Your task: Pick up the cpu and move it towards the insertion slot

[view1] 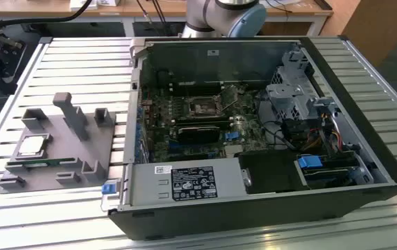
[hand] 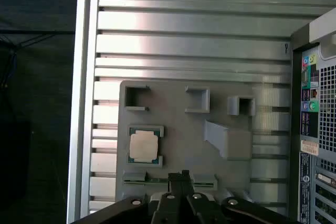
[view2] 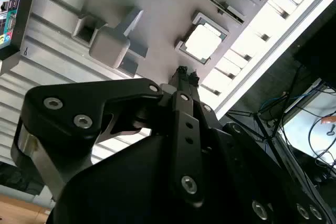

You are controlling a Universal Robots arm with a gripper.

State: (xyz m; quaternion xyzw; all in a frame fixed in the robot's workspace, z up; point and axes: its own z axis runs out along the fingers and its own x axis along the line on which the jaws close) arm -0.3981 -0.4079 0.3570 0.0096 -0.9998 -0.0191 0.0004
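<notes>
The cpu (view1: 33, 145) is a small square chip with a silvery top. It lies flat in a recess of the grey tray (view1: 80, 130) at the exterior view's left. Both wrist views look down on the cpu (view2: 203, 42) (hand: 144, 146) from well above. My gripper (view2: 182, 73) (hand: 178, 174) hangs over the tray, off to one side of the chip and apart from it. Its fingers are shut with nothing between them. The insertion slot (view1: 203, 108) is the square socket on the motherboard inside the open computer case (view1: 365, 156).
A thin green memory stick (view1: 42, 164) lies on the tray beside the cpu. Upright grey posts (view1: 70, 112) rise from the tray. The slatted metal table (view1: 80, 57) carries tray and case. The case walls and drive cage (view1: 292, 96) stand around the motherboard.
</notes>
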